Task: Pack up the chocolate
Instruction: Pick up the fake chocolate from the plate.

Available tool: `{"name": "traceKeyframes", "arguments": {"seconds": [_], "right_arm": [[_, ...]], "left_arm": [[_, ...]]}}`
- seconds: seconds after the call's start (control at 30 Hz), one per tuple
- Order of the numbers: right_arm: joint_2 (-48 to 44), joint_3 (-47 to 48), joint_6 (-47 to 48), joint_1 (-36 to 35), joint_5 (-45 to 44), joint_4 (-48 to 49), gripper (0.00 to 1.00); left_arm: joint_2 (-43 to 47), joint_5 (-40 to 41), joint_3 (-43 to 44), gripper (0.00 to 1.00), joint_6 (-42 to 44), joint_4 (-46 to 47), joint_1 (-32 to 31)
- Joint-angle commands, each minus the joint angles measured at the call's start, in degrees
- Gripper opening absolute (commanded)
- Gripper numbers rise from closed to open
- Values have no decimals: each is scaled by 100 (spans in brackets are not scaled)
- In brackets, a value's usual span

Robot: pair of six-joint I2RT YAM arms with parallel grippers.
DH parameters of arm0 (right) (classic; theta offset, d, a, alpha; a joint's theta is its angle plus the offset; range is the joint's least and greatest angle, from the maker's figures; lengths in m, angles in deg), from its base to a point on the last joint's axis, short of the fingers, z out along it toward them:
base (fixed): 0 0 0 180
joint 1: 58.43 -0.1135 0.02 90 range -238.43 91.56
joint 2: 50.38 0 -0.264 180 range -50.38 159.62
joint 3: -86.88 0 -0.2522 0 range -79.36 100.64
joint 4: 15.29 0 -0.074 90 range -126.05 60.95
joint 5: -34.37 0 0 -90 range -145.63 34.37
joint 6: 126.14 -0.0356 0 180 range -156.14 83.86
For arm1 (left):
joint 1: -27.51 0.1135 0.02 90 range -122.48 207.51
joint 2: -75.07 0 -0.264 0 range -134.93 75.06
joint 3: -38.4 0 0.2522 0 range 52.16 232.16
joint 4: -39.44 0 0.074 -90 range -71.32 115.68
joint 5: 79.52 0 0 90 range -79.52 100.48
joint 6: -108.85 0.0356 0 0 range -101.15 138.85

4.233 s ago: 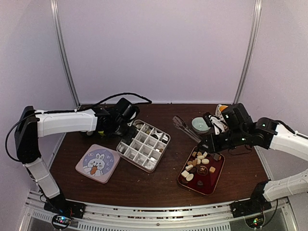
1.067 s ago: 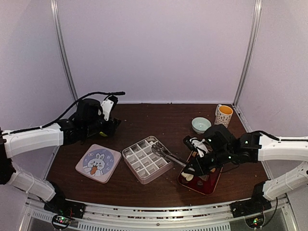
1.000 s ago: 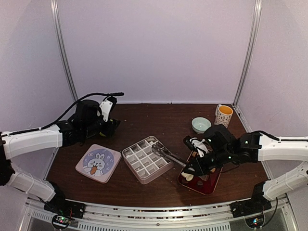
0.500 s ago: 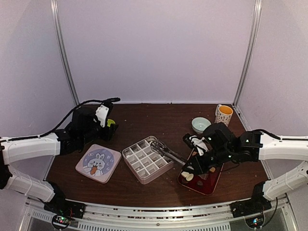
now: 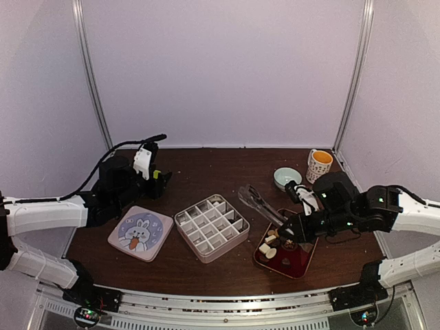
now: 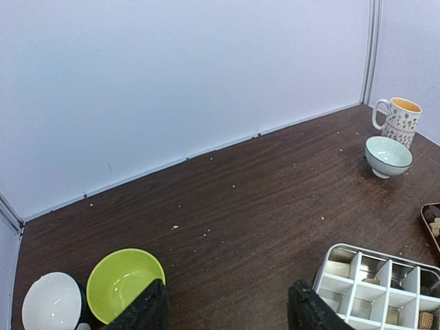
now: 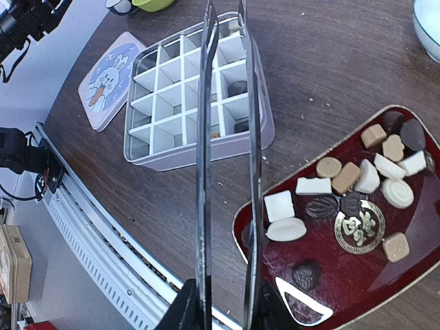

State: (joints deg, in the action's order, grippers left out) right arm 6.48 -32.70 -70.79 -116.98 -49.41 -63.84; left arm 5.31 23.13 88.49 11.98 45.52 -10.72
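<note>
Far left: left gripper [image 6: 227, 317], part open, pinching nothing. Has drawn back off the box [image 7: 165, 161] over the last few seconds and now hangs above the green bowl [image 6: 127, 282] and white bowl [image 6: 49, 309]. Near of these: rabbit lid [image 5: 139, 232], off and lying flat.

Middle: the box, now nearer and turned a little. Sixteen cells, four by four; at least three hold a piece, most look bare.

Right of middle: tongs [image 5: 261, 205], pinched at the handle by right gripper [image 7: 223, 309], blades slightly apart with nothing visible between them. A second ago reached over the box's right cells; now swung away, tips clear of the box on its far-right side. Reads as one drop done and a return to the tray [image 7: 337, 275] for the next piece, though that is only a judgement.

Right: chocolate [image 7: 346, 177], nearly all on the red tray; roughly eighteen pieces in white, tan and dark, so packing is barely begun. Far of the tray: pale bowl [image 5: 287, 177] and mug [image 5: 320, 163].

Count: one lid, one box, one tongs, one tray, three bowls, one mug.
</note>
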Motion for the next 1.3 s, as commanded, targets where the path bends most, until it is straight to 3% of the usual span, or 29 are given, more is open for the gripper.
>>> {"name": "traceKeyframes", "arguments": {"seconds": [0.0,0.27,0.47,0.73,1.1,1.27], "right_arm": [[-609,-62,-644,-26,-469,-1022,24],[-1116,-202,-1485,-21,-563,-2539,24],[-1189,-322,-1939,-20,-309,-3000,24],[-1434,-590,-2251,-17,-86,-2604,24],[-1418,-754,-2438,-13,-14,-1973,27],[-1332,-728,-2394,15,-80,-2038,27]], "left_arm": [[-9,-190,-373,61,117,1055,-23],[-67,-427,-514,64,-42,1223,-35],[-13,-464,-560,68,-40,1281,-35],[59,-922,-518,68,54,1191,-37],[174,-777,-567,70,93,1138,-35],[194,-707,-579,83,48,1122,-35]]}}
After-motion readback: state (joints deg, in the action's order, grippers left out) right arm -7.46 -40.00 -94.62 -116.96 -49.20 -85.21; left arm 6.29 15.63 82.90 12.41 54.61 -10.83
